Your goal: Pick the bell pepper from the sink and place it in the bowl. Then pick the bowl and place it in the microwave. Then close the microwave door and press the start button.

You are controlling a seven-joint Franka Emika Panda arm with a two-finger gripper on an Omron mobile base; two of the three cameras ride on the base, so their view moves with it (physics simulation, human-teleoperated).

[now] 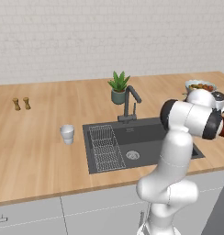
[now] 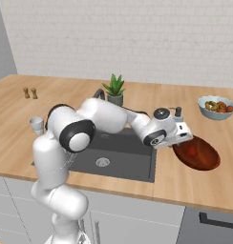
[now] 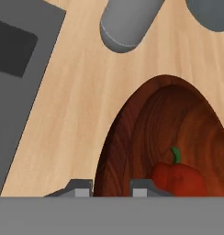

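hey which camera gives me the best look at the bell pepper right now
The hand view: the pepper lies in the bowl, green stem showing, close beside the gripper. In the right base view only the bowl is plain, the pepper at most a faint spot. In the left base view the arm covers that spot.

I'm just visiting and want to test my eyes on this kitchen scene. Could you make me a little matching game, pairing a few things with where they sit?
Things:
1. small red bell pepper
2. green potted plant
3. small white cup
4. pale bowl of brown and green round food

Places:
A. on the wooden counter left of the dark grey sink
B. behind the dark faucet
C. inside the glossy dark red bowl
D. on the counter beyond the red bowl, toward the wall

Pairs: 1-C, 2-B, 3-A, 4-D
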